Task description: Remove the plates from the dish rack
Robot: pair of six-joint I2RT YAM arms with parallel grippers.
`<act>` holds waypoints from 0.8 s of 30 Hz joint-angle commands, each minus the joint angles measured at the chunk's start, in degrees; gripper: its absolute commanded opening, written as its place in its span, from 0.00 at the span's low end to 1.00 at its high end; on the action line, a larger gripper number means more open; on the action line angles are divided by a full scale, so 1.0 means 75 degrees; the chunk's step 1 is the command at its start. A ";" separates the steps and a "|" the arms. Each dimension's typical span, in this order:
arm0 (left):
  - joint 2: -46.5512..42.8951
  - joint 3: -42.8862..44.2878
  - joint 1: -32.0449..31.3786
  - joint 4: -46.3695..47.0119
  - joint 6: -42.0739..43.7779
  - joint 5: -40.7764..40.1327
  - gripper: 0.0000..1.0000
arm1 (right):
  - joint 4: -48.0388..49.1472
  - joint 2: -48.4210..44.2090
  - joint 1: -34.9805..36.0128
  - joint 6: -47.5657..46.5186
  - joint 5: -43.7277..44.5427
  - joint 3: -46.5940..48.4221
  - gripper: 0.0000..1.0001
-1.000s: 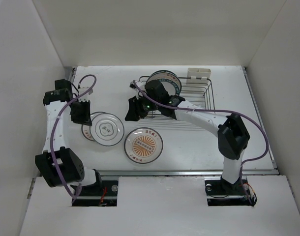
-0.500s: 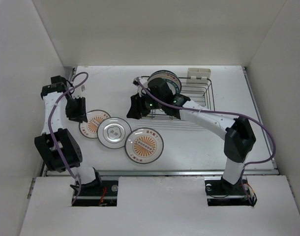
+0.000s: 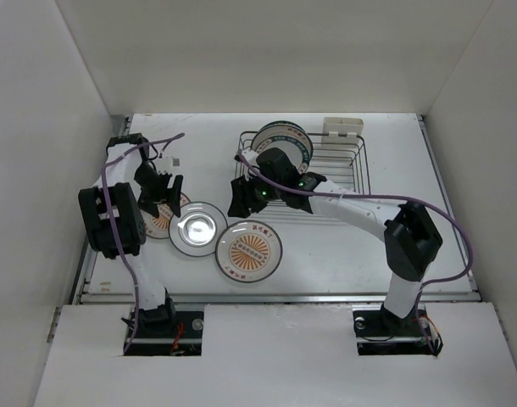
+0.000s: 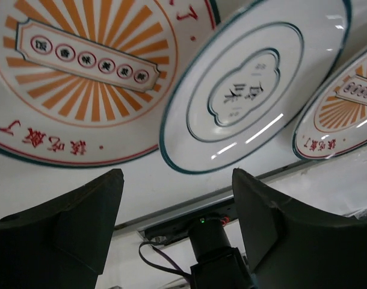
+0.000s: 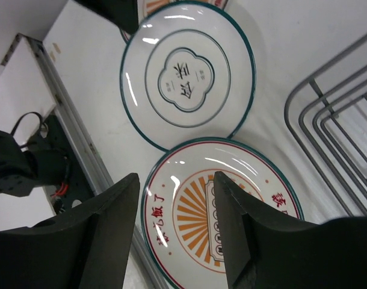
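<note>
Tabletop (image 3: 343, 254) bears three plates (image 3: 249, 249); only overhead shows racked plates (image 3: 284, 136); left gripper (image 4: 176, 180), right gripper (image 5: 176, 177) spread

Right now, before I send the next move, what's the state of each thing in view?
Left gripper: open, empty.
Right gripper: open, empty.
Left sunburst plate: flat on table, edge under teal-rimmed plate.
Teal-rimmed plate: flat on table.
Right sunburst plate: flat on table.
Racked plates: upright in dish rack.
</note>
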 commanded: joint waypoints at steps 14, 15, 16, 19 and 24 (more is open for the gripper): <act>0.1405 0.0253 -0.0139 -0.0332 0.0178 0.0340 0.08 | 0.0241 -0.0839 0.0094 -0.0004 0.0516 -0.0632 0.58; 0.1406 0.0322 -0.0139 -0.0332 0.0178 0.0340 0.04 | 0.0241 -0.0839 0.0094 -0.0004 0.0586 -0.0632 0.58; 0.1406 0.0323 -0.0139 -0.0332 0.0178 0.0421 0.01 | 0.0241 -0.0839 0.0094 -0.0004 0.0586 -0.0632 0.58; 0.1406 0.0323 -0.0139 -0.0402 0.0178 0.0422 0.00 | 0.0172 -0.0922 0.0094 -0.0004 0.0656 -0.0702 0.58; 0.1149 0.0393 -0.0139 -0.0730 0.0342 0.0901 0.00 | 0.0101 -0.0992 0.0094 -0.0004 0.0739 -0.0702 0.58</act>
